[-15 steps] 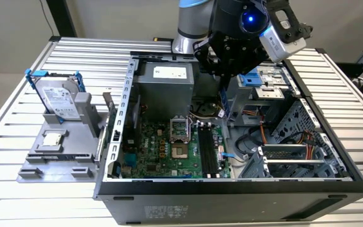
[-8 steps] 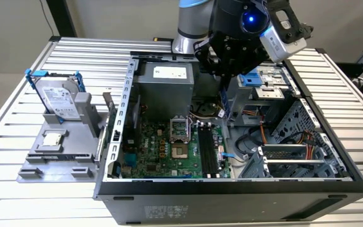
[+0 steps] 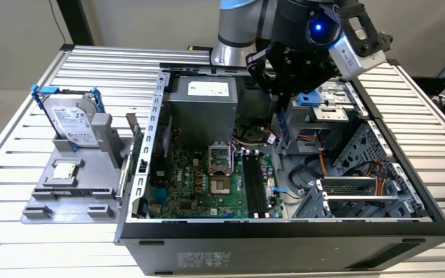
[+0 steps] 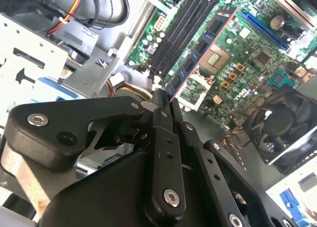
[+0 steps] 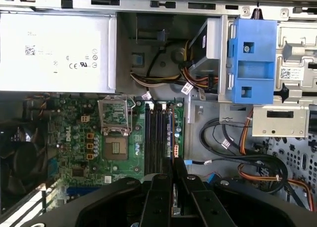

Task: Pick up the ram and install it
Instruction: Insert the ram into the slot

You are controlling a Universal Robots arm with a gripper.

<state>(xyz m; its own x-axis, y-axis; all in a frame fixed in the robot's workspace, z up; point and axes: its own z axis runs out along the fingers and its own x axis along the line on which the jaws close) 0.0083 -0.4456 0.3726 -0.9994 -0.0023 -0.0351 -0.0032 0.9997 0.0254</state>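
So | tool (image 4: 161, 97) clamped on ram (image 4: 199, 51) | hangs over mobo slots (image 4: 178, 31) | inside open pc case (image 3: 284, 243) | not seated yet

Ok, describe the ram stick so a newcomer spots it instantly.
Start at the open black computer case with its green motherboard. Above it, the black tool pinches a long thin blue circuit-board stick; unlike the black slots, it carries dark chips.

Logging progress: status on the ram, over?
Gripper shut on ram, over the open case. Ram not yet seated. Slots look empty; cables lie beside them.
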